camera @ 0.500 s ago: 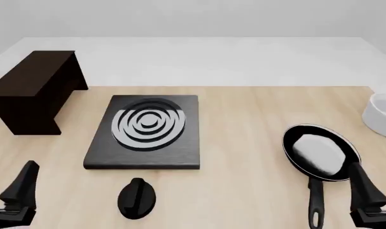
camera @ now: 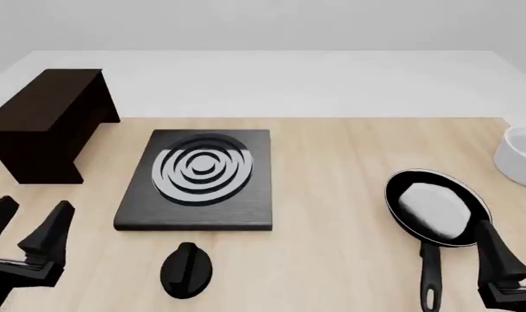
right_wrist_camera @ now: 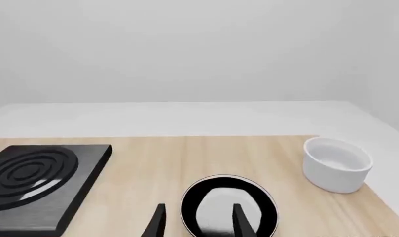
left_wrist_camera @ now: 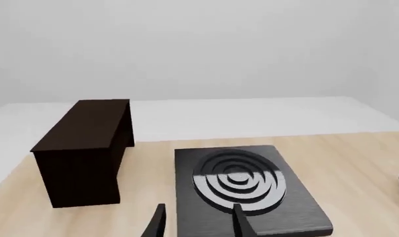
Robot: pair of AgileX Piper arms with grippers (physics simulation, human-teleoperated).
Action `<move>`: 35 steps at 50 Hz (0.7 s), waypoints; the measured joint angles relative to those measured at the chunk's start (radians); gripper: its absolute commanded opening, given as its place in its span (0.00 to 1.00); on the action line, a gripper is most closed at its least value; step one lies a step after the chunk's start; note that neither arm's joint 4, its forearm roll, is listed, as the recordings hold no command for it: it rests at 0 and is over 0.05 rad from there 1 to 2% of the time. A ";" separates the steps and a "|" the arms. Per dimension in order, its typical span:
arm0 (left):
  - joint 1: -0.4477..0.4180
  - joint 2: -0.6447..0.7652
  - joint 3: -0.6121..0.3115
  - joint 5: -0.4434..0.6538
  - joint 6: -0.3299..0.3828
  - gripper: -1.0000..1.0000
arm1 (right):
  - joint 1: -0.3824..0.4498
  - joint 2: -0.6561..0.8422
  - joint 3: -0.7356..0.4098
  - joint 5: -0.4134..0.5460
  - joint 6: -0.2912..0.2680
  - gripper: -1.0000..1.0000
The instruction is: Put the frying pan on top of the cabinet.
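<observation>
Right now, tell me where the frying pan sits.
In the front view the frying pan lies on the table's right side, handle pointing toward the table's front edge, with the white bowl beyond it and the stove plate to its left.

Glossy black frying pan (camera: 438, 209), matt dark wooden cabinet (camera: 46, 123), pale wood-grain table (camera: 332, 162).

The left hand (camera: 26, 224) and right hand (camera: 516, 250) are matte black, with 2 tapered, pointed fingers each.
</observation>
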 measured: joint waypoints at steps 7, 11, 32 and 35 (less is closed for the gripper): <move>-0.145 0.306 -0.093 -0.199 -0.028 1.00 | -0.003 0.002 0.003 -0.005 0.007 1.00; -0.236 0.469 -0.156 -0.284 -0.067 1.00 | -0.005 0.006 0.005 -0.009 0.011 1.00; -0.631 1.044 -0.412 -0.518 -0.467 1.00 | -0.010 0.021 0.006 -0.024 0.030 1.00; -0.683 1.093 -0.432 -0.543 -0.520 1.00 | -0.011 0.021 0.006 -0.024 0.032 1.00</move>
